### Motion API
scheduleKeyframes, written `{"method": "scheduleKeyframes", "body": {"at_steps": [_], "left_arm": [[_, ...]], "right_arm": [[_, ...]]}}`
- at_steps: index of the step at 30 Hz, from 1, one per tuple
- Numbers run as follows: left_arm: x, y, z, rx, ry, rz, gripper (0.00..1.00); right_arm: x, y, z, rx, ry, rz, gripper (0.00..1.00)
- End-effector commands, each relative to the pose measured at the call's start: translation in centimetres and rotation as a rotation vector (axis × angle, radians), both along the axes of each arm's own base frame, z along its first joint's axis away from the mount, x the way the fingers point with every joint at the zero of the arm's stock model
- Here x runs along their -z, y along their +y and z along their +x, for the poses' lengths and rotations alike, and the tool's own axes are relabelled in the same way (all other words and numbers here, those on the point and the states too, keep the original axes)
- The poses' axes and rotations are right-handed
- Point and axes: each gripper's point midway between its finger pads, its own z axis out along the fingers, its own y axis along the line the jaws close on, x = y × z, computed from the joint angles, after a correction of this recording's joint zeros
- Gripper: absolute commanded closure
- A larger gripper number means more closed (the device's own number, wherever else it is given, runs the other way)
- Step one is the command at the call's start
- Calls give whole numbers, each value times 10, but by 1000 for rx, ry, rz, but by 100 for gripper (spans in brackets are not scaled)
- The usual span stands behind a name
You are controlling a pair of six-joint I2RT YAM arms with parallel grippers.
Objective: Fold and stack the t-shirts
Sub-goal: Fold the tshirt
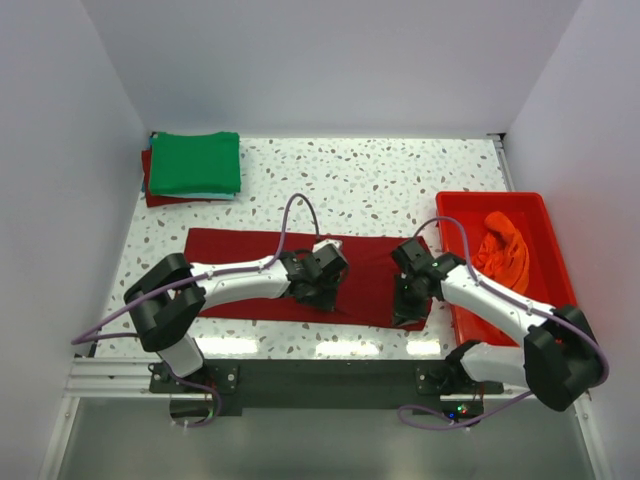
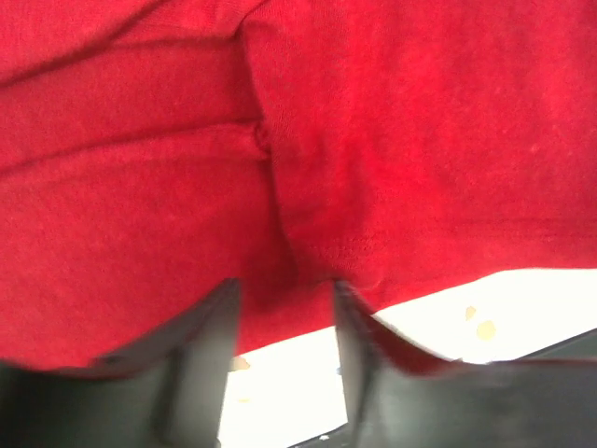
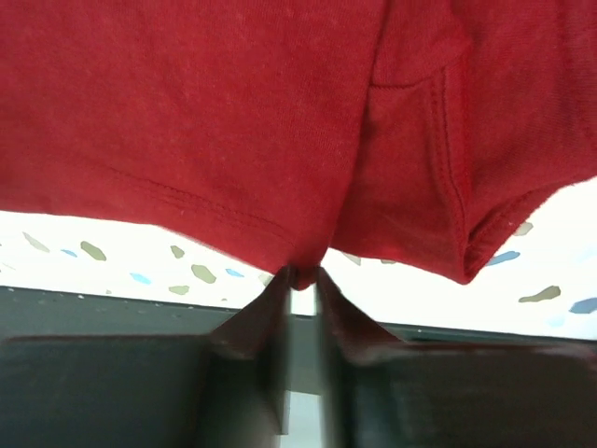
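Left gripper [image 2: 280, 303]: released, jaws parted; the red shirt [image 2: 420, 140] hem lies between and just ahead of its fingers [image 2: 210, 350].
Right gripper [image 3: 303, 277]: clenched on the same hem, cloth puckering at its tips.
Red shirt: spread on the surface [image 1: 370, 180], beyond both grippers.
Green shirt [image 1: 195, 162]: folded, far beyond the left gripper.
Orange shirt [image 1: 503, 255]: crumpled in the tub [image 1: 490, 197], right of the right gripper.

Overhead; wrist close-ups sharing red t-shirt [image 1: 230, 246]
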Motion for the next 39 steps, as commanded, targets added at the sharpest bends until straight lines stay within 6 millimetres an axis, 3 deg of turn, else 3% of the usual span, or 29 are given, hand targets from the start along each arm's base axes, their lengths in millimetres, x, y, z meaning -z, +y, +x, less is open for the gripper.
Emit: {"method": "scheduleKeyframes", "body": {"at_steps": [1, 4, 7, 9, 10, 13, 15, 17, 18, 19, 22, 24, 30, 39], "left_arm": [[-18, 0, 1, -6, -17, -16, 43], [-36, 4, 2, -2, -34, -36, 33], [-59, 7, 9, -9, -52, -84, 33], [-67, 18, 23, -45, -61, -102, 33], [-75, 30, 39, -95, -81, -124, 33], [-81, 64, 73, -185, -137, -137, 33], [-85, 73, 93, -192, -197, -151, 33], [-79, 86, 114, -203, -231, -151, 33], [-76, 90, 119, -212, -232, -154, 33], [-64, 102, 125, -245, -205, -151, 33], [-50, 119, 139, -294, -201, -170, 34], [-47, 122, 145, -286, -214, -181, 40], [-19, 148, 144, -327, -192, -128, 44], [10, 166, 127, -377, -157, -95, 44]], "right_arm": [[-17, 3, 14, -4, -52, -13, 75], [-34, 2, 19, -21, -75, -21, 59], [-50, 2, 29, -41, -100, -40, 56], [-57, 8, 41, -55, -120, -39, 56], [-57, 10, 45, -58, -124, -37, 56], [-52, 18, 65, -66, -137, -37, 55], [-41, 23, 79, -79, -132, -47, 55], [-34, 27, 97, -81, -158, -56, 56], [-20, 25, 102, -85, -120, -79, 57], [-17, 26, 107, -87, -112, -80, 57], [-15, 28, 130, -90, -125, -93, 59], [-21, 28, 144, -81, -147, -91, 59], [-17, 14, 166, -53, -151, -106, 59], [15, -8, 195, -46, -111, -179, 60]]}}
